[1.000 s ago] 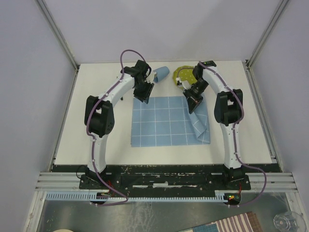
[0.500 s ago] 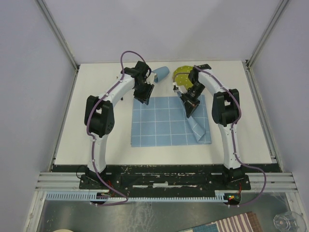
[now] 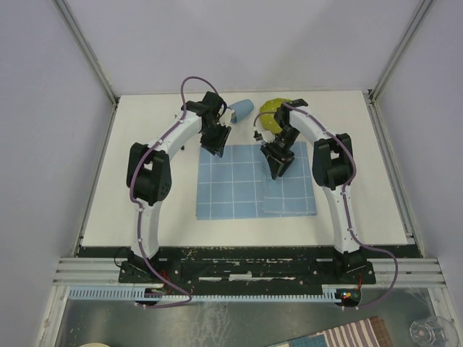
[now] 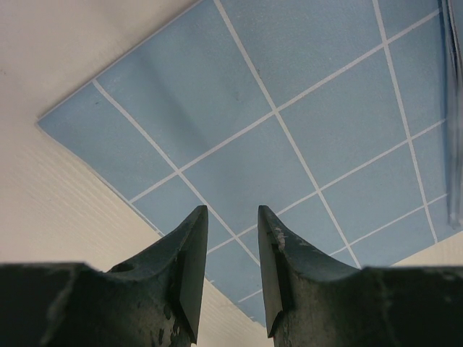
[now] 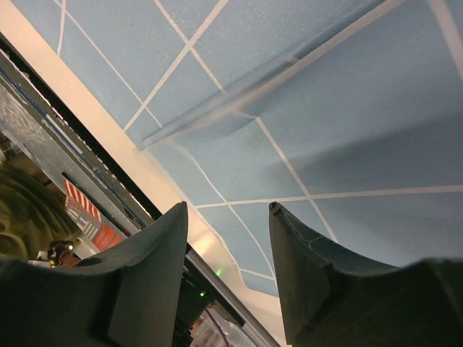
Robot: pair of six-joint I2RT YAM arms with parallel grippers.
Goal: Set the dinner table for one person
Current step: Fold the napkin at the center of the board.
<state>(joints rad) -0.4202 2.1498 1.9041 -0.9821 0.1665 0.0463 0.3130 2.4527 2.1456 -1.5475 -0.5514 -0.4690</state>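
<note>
The left end effector (image 3: 215, 142) hangs over the far left corner of a light-blue cloth (image 3: 230, 184) with a white grid. Its two fingers stand a little apart with nothing between them. In the left wrist view the same end effector (image 4: 231, 214) shows grid squares through the gap, the cloth's corner to the left, and the pale bench (image 4: 58, 206) beyond that corner.

The right end effector (image 3: 279, 160) is above the far right part of the cloth. In the right wrist view its fingers (image 5: 168, 238) are also spread, and nothing sits in the gap; cloth, the bench's near edge and a dark rail show behind it.

The cloth lies flat in the middle of the white bench (image 3: 376, 188), which fills most of the floor of the enclosure. The cloth's right-hand strip is folded over onto itself, so a doubled band runs along that side from under the right end effector to the near edge. The right wrist view shows a raised crease (image 5: 239, 94) crossing the fabric on a slant, with the bench's near edge and a dark rail at the left of that view.

Behind the cloth, near the far edge of the bench, a light-blue cup (image 3: 242, 110) lies on its side just beside the left arm's wrist. A yellow-green plate (image 3: 271, 116) sits to its right, partly hidden by the right arm.
</note>
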